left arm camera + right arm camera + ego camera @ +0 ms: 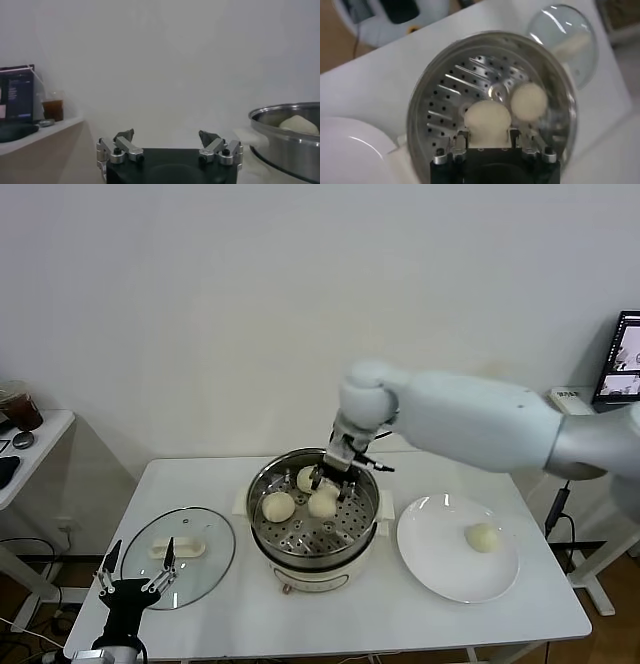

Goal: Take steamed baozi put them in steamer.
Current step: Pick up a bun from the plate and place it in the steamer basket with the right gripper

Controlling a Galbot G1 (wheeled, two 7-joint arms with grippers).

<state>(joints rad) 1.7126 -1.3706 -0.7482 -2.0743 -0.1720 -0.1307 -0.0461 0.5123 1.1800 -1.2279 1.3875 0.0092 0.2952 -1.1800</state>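
Note:
The steamer (262, 484) stands mid-table with three steamed baozi on or above its perforated tray. Two lie free (279, 506) (306, 478). The third (323, 504) sits between the fingers of my right gripper (329, 488), which reaches down into the pot. In the right wrist view the right gripper (488, 142) is shut on this baozi (487, 117), which is still above the tray, where another one (529, 100) lies. A last baozi (482, 536) lies on the white plate (440, 569). My left gripper (135, 569) waits open at the table's front left, nothing in it (167, 137).
A glass lid (215, 559) with a white handle lies on the table left of the steamer, just beyond the left gripper. The plate lies right of the pot. A side table (35, 444) stands at far left. The left wrist view shows the steamer's wall (290, 150).

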